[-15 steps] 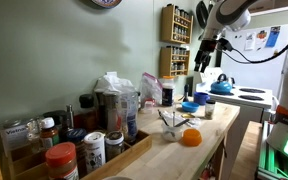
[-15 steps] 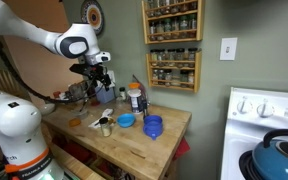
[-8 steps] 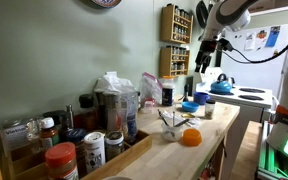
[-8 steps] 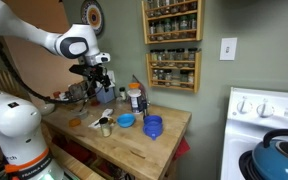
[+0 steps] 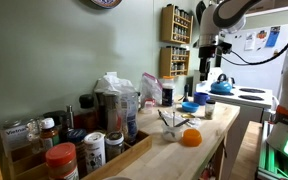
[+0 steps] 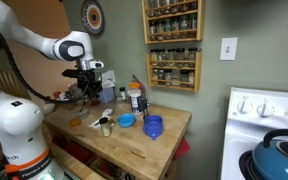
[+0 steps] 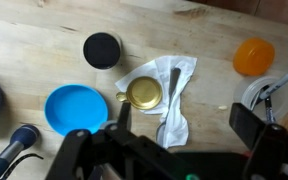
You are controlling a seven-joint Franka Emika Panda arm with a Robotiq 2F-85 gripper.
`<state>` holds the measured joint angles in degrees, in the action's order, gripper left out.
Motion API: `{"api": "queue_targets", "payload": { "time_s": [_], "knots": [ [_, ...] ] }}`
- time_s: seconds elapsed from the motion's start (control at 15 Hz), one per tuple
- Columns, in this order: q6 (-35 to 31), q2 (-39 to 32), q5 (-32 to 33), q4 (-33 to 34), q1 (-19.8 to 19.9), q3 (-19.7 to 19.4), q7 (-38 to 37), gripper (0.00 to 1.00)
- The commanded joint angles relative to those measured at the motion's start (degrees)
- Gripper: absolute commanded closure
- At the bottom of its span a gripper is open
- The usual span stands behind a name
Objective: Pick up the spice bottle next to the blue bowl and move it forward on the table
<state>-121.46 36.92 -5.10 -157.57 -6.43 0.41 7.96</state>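
In the wrist view I look straight down on the wooden table. The blue bowl sits left of centre. The spice bottle shows as a round dark lid just beyond the bowl. My gripper is open and empty, its fingers spread wide, hanging above the table over a white napkin. The bowl also shows in both exterior views. The gripper hangs well above the table.
A gold cup and a spoon lie on the napkin. An orange and a blue cup stand close by. A white bottle stands by the wall. The stove is beyond the table's end.
The gripper has come down a little toward the table and shifted slightly sideways. Nothing on the table has moved.
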Motion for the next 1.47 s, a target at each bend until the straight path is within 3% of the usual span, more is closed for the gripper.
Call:
{"api": "queue_targets", "payload": {
  "time_s": [0.0,0.13,0.27,0.47,0.6,0.67,0.73,0.8,1.27,1.4],
  "knots": [
    [1.3,0.0,0.0,0.1,-0.5,0.2,0.5,0.0],
    [2.6,0.0,0.0,0.1,-1.1,0.3,1.2,0.0],
    [-4.5,-2.2,1.5,0.1,1.2,0.1,-0.3,0.0],
    [-14.5,-5.3,5.4,0.1,6.3,-0.3,-4.0,0.0],
    [-17.2,-7.4,10.8,0.1,11.6,1.1,-8.6,0.0],
    [-14.3,-8.2,10.2,0.6,12.1,0.5,-10.1,0.0],
    [-10.1,-9.1,6.9,1.7,10.0,-1.7,-7.7,0.0],
    [-13.8,-7.1,8.4,0.2,10.3,-1.0,-7.1,0.0],
    [-11.3,-8.8,7.9,1.3,10.3,-1.6,-7.1,0.0],
    [-11.5,-10.8,9.7,0.9,11.2,-0.1,-9.7,0.0]
  ]
}}
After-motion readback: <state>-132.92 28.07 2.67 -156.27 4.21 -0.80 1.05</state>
